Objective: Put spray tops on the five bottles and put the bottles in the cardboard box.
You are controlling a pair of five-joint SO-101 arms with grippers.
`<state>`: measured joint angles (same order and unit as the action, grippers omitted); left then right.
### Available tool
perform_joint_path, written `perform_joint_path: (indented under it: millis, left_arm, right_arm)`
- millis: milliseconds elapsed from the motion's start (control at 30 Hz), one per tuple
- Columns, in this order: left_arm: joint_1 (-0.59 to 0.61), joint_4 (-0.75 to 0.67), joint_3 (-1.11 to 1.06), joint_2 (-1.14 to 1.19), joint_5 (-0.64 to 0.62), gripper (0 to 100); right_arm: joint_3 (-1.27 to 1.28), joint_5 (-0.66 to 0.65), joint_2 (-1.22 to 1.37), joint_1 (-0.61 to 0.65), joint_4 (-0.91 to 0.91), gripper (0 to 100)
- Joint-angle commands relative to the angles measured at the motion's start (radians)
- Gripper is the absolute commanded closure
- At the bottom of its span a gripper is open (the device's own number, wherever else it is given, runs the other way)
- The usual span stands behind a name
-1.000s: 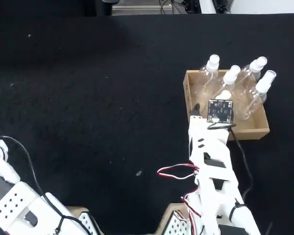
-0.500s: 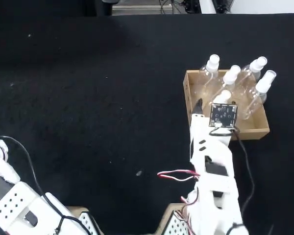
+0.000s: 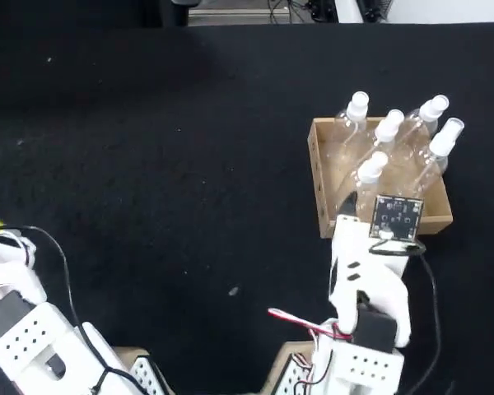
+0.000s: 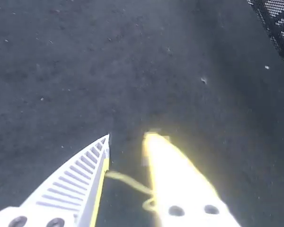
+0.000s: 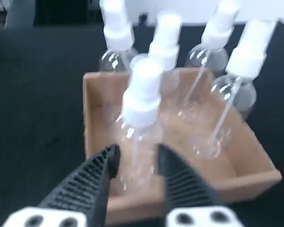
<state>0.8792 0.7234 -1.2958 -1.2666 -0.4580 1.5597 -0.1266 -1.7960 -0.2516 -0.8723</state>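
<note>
— While your right gripper (image 5: pixel 136 156) sat at the box (image 5: pixel 246 183), where was the bottle (image 5: pixel 143 90)?
— Upright inside with four others, straight ahead of your parted, empty jaws. Your left gripper (image 4: pixel 127 142), slightly parted it seemed, was well apart.

Table cover (image 3: pixel 148 148): matte black, flecked with pale lint specks

Cardboard box (image 3: pixel 316 177): plain tan-brown, lighter along the rim

Five bottles (image 3: pixel 343 136): clear, colourless, with bright glints. Spray tops (image 3: pixel 358 105) are solid white

Right arm (image 3: pixel 366 280): white shell. Square board (image 3: pixel 397 216) at the wrist is black. Wires (image 3: pixel 292 317) near the base are red and white

Right gripper (image 5: pixel 136 153): fingers (image 5: pixel 92 177) black with ribbed inner faces; white mounts with dark screw holes

Left arm (image 3: pixel 33 346): white, with rows of small dark dots

Left gripper (image 4: pixel 128 139): one finger white with grey ribbing and a yellow edge, the other glaring yellow-white
</note>
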Motion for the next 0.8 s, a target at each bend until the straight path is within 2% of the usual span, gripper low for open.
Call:
perform_joint_path:
  millis: [0,100,233,367,567,767]
  left_arm:
    - [-0.061,-0.014,0.010,-0.014,0.043,95]
    - [-0.159,-0.009,0.008,-0.014,0.121,97]
    - [-0.381,0.038,-0.033,-0.014,0.258,97]
    - [-0.561,0.044,-0.122,-0.014,0.345,97]
    - [-0.576,0.046,-0.262,-0.014,0.468,97]
    - [-0.576,0.035,-0.343,-0.015,0.523,97]
  right_arm:
    - [-0.074,-0.040,-0.056,-0.011,-0.092,98.1]
    - [-0.070,-0.046,-0.076,-0.008,-0.181,98.1]
    - [-0.081,-0.048,-0.097,0.009,-0.350,97.7]
    - [0.021,-0.048,-0.097,0.061,-0.376,97.6]
    - [0.122,-0.040,-0.097,0.092,-0.292,97.7]
    - [0.124,-0.046,-0.097,0.091,-0.437,97.8]
